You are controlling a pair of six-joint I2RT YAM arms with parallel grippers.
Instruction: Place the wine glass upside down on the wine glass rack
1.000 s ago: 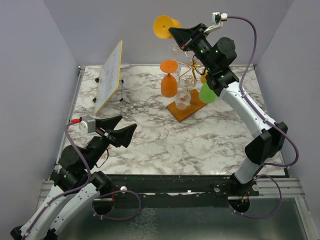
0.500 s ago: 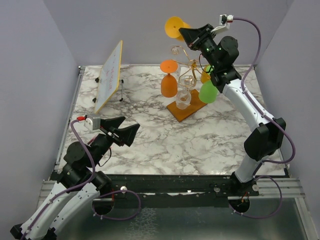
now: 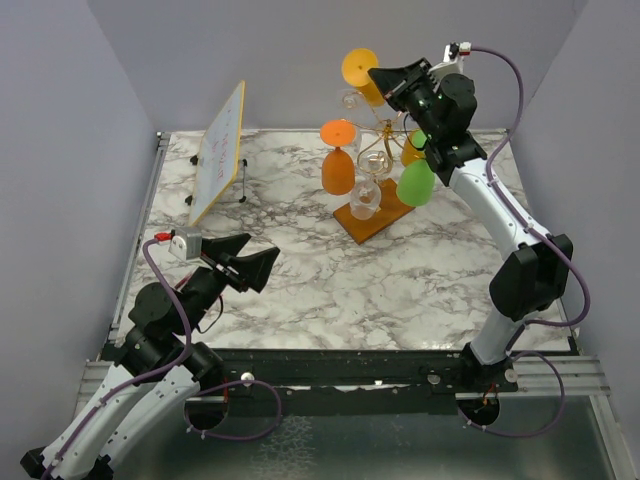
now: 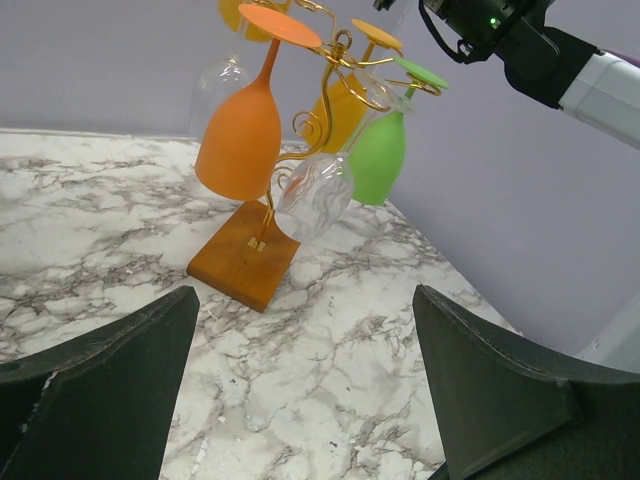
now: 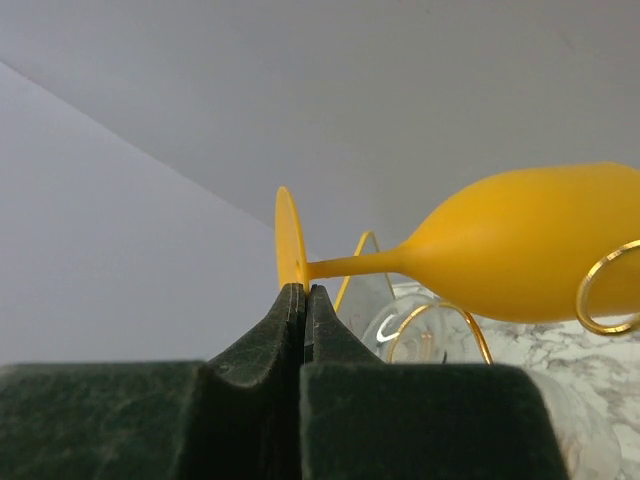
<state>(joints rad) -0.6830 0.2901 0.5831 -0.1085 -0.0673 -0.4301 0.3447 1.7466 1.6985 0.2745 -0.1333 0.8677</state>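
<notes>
Leftmost, the left pincer hung wide and empty over the marbled white desk, near a tilted yellow-edged whiteboard. Further right stood the gold wire wine glass rack on its brown wooden base, an orange glass and a green glass hanging upside down from it. Above its top, the right pincer pinched the foot of the matte yellow wine glass, which lay nearly sideways.

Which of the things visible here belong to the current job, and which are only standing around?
Job: yellow wine glass, wine glass rack, right end effector pinching the glass's foot.
Standing around: whiteboard, orange glass, green glass, clear glass, open left end effector.
</notes>
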